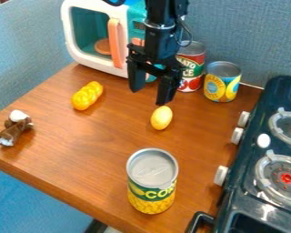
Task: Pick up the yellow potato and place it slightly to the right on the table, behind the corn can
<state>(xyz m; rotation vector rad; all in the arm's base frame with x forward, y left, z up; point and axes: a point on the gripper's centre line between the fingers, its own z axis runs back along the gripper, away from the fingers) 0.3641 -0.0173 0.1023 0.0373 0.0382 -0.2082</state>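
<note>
My gripper (150, 94) hangs down over the back middle of the wooden table, its two black fingers spread apart with nothing between them. Nearest to it is a small yellow egg-shaped object (161, 118), lying on the table just in front of the right finger. To the left lies a lumpy yellow toy (87, 95). A corn can (152, 181) stands upright near the front. Behind and right of the gripper are a red-and-green can (190, 68) and a yellow-and-blue can (221, 82), both upright.
A white and teal toy microwave (90, 32) with an orange handle stands at the back left. A brown and white toy (14, 128) lies by the table's (81, 150) left edge. Along the right side is a dark toy stove (266, 164) with white knobs and burners.
</note>
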